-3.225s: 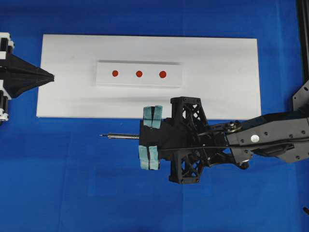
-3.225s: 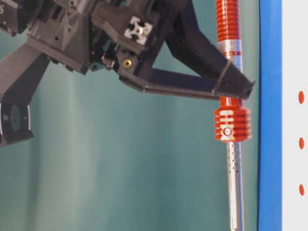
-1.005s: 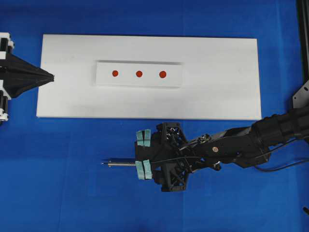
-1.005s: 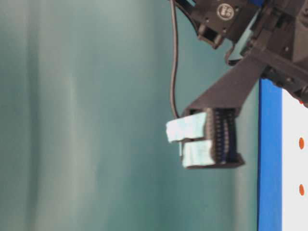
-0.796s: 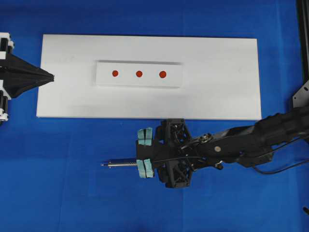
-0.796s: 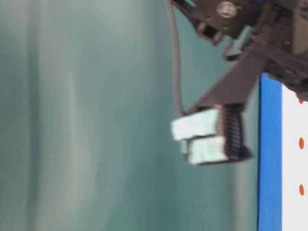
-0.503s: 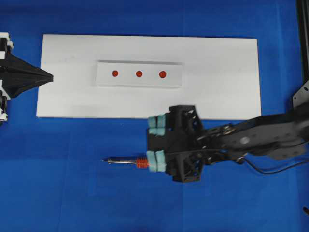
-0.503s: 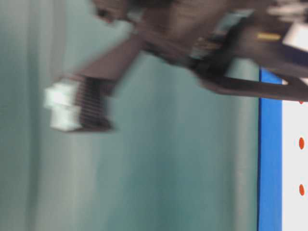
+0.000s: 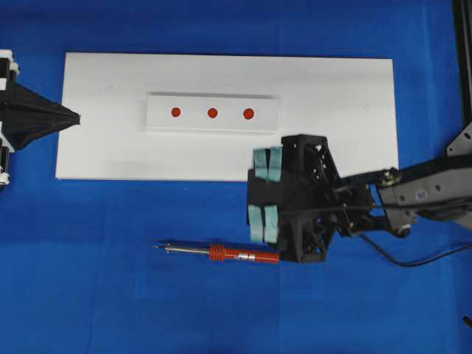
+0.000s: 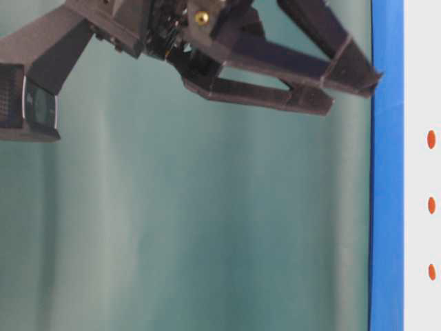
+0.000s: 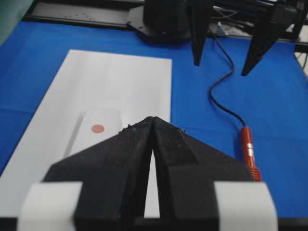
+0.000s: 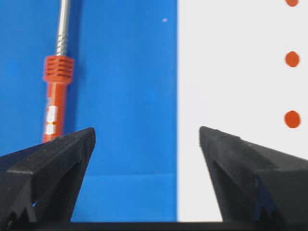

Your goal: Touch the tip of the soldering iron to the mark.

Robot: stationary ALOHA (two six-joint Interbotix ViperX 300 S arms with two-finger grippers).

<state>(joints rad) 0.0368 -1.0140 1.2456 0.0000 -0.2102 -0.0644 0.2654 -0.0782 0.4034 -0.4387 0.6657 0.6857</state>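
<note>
Soldering iron [image 9: 221, 253] lies flat on the blue tabletop [image 9: 110, 295], in front of the long near edge of the white board [image 9: 339, 103] and clear of it. Its tip [image 9: 157, 246] points toward the left edge of the tabletop, the thin metal shaft runs back to the ribbed red-orange handle, and the black cord [image 11: 222, 91] trails off from the handle's far end. Nothing grips it.

Right gripper [image 9: 265, 195] hangs well above and beside the handle end, over the near edge of the board, its jaws spread wide with only bare tabletop and board between them; the right wrist view shows the iron [image 12: 55, 86] outside the left finger [image 12: 48, 166], not between the two.

Left gripper [image 9: 74, 116] sits at the left end of the board, its two black fingers pressed together to a point, holding nothing.

A white block [image 9: 212, 113] rests on the middle of the board, toward its far edge, and carries three red dots in a row. The mark [image 9: 175, 112] is the left-end dot, well apart from the tip.
</note>
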